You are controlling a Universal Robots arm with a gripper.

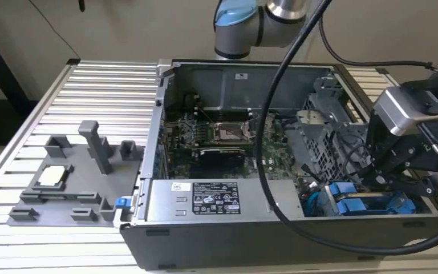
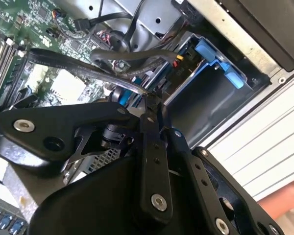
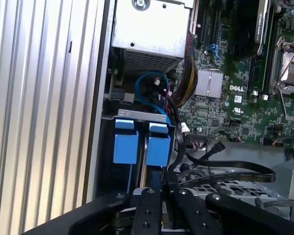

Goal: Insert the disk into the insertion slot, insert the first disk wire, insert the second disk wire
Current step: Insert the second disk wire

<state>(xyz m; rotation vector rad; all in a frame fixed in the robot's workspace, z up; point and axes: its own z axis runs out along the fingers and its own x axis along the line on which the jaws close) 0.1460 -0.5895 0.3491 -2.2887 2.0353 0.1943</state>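
The disk (image 1: 353, 205), in its blue frame, sits in the insertion slot (image 1: 321, 201) at the corner of the computer case (image 1: 227, 242), just beside the silver power-supply box (image 1: 215, 200). Its long axis runs into the bay, blue tabs facing out toward my pincer (image 3: 156, 188). My pincer hangs to the side of those tabs, beside the frame, and looks pressed together on a thin dark cable (image 3: 225, 171). The case rests on the slatted counter (image 1: 89, 80).

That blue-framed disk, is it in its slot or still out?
In: the disk's blue frame sits inside the grey metal slot at the case's corner, beside the gripper.
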